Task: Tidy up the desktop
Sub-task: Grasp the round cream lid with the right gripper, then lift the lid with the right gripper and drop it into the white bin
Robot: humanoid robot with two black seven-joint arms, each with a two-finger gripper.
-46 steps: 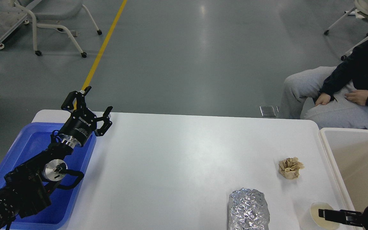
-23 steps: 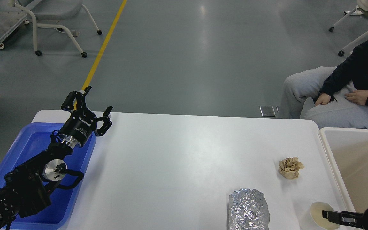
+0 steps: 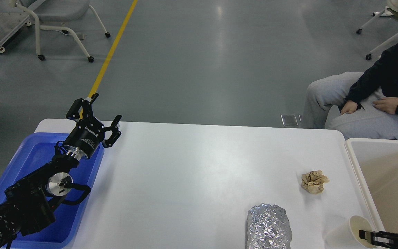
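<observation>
Near right corner of the desk [image 3: 192,180]: right pincer [image 3: 366,235] reaches into a tipped paper cup [image 3: 352,230], whether apart or together I cannot tell. Foil bundle [image 3: 268,226] sits at the near edge, crumpled paper [image 3: 313,182] farther back. Wide bare middle. Far left corner: left pincer [image 3: 103,112], fingers apart, lettering unreadable, hangs over the blue tray [image 3: 29,155].

Desktop [image 3: 192,173] is bare across centre and left, so wide passage there. Obstacles cluster near right: foil lump [image 3: 268,226] at near edge, crumpled paper ball [image 3: 313,182] just beyond it, paper cup [image 3: 352,232] beside beige bin [image 3: 358,173]. Blue tray [image 3: 19,155] blocks left edge.
</observation>
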